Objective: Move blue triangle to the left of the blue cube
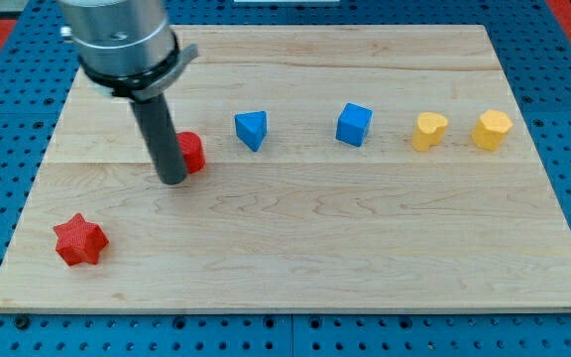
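The blue triangle lies on the wooden board, left of centre in the upper half. The blue cube lies to its right, about level with it, with a clear gap between them. My tip is at the end of the dark rod, to the left of the blue triangle and a little lower. It is right beside a red block, which the rod partly hides. The tip is apart from the blue triangle.
A red star-shaped block lies near the board's bottom left. Two yellow blocks lie at the right, level with the blue cube. The board rests on a blue perforated surface.
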Controlling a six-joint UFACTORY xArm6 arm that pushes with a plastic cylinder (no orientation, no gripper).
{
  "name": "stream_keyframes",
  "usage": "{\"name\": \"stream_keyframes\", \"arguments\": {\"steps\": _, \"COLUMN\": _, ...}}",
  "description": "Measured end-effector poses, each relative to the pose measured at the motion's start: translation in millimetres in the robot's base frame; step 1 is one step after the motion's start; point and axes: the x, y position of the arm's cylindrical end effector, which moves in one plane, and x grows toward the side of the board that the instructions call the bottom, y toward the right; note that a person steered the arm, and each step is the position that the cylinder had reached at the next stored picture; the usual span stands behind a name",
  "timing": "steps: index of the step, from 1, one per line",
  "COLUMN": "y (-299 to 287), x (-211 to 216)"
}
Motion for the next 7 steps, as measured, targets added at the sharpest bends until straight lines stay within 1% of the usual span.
{"name": "stream_keyframes", "arguments": {"steps": 1, "y": 3.9, "x": -35.8}}
{"name": "stream_keyframes", "arguments": {"steps": 2, "y": 6.0, "x": -40.9}}
{"name": "stream_keyframes", "arguments": {"steps": 3, "y": 39.3, "x": -43.1}}
{"name": "stream_keyframes", "arguments": {"steps": 4, "y": 70.8, "x": -55.2}}
{"name": "stream_keyframes", "arguments": {"steps": 5, "y": 70.9, "x": -55.5}}
{"name": "stream_keyframes", "arguments": {"steps": 6, "y": 49.7, "x": -70.4}}
{"name": "stream_keyframes", "arguments": {"steps": 7, "y": 48.3, "x": -78.0}}
